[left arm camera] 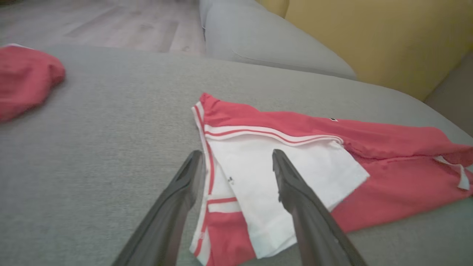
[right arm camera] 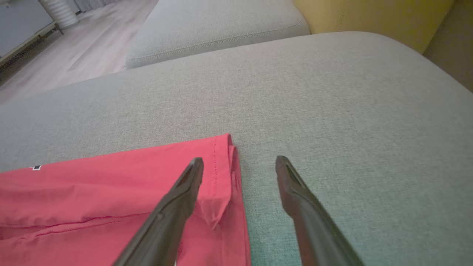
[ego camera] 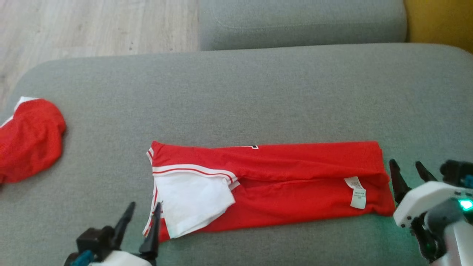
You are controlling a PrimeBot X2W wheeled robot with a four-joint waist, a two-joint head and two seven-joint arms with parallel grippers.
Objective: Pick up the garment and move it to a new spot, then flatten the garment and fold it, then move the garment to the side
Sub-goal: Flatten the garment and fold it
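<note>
The garment (ego camera: 281, 173) is a red shirt with white panels and stripes, lying folded lengthwise into a long strip on the grey cushion (ego camera: 236, 96). A white care label (ego camera: 357, 192) shows near its right end. My left gripper (ego camera: 145, 210) stands open at the strip's lower left corner, its fingers straddling the white-striped hem (left arm camera: 210, 173) and holding nothing. My right gripper (ego camera: 406, 168) is open just off the strip's right end, one finger over the red edge (right arm camera: 221, 162), the other over bare cushion.
A second red garment (ego camera: 29, 138) lies bunched at the cushion's left edge. Another grey cushion (ego camera: 301, 20) sits behind, with a yellow cushion (ego camera: 439, 20) at the far right. Wooden floor (ego camera: 88, 26) shows beyond the far left.
</note>
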